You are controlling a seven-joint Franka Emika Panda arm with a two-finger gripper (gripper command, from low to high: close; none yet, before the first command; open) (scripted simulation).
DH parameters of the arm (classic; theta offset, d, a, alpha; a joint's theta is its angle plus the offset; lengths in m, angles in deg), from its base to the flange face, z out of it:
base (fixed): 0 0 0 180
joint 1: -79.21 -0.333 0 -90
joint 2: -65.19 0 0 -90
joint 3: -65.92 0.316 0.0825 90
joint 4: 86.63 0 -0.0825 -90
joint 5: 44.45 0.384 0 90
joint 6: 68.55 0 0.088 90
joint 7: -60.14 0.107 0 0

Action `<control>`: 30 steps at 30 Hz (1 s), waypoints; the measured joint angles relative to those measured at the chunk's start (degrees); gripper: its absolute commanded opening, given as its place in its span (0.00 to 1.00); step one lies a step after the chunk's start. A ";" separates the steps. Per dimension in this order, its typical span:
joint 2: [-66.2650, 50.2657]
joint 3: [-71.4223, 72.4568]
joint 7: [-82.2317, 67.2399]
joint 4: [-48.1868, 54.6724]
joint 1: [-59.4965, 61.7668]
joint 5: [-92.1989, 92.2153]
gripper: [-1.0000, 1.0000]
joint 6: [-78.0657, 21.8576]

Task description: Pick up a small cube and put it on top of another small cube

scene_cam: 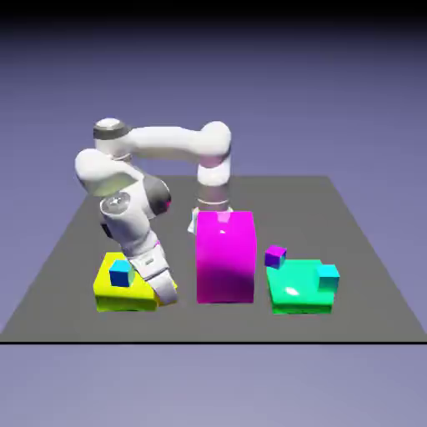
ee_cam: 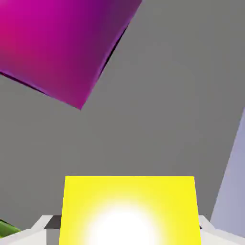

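The tiny yellow-orange cube (ee_cam: 129, 210) fills the bottom of the hand view, pressed between my two grey fingertips (ee_cam: 42, 225). In the exterior view only a sliver of that cube (scene_cam: 169, 291) shows at my gripper (scene_cam: 164, 289), which is low over the table at the right edge of the flat bright-yellow block (scene_cam: 113, 292). My gripper (ee_cam: 129, 232) is shut on the cube. The tiny cyan-blue cube (scene_cam: 121, 273) with darker blue sides sits on top of the yellow block, just left of my hand.
A tall magenta block (scene_cam: 225, 254) stands right of my gripper and also shows as the magenta block (ee_cam: 57, 43) at the hand view's top left. Further right lies a flat green block (scene_cam: 296, 292) carrying a second cyan cube (scene_cam: 328, 275), with a tiny purple cube (scene_cam: 275, 255) on its back left corner.
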 measured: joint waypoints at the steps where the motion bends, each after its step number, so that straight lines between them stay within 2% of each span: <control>1: -0.14 0.71 -2.49 0.30 -0.24 -0.33 0.00 -1.48; 30: -4.15 20.98 -73.43 8.96 -7.18 -9.67 0.00 -43.47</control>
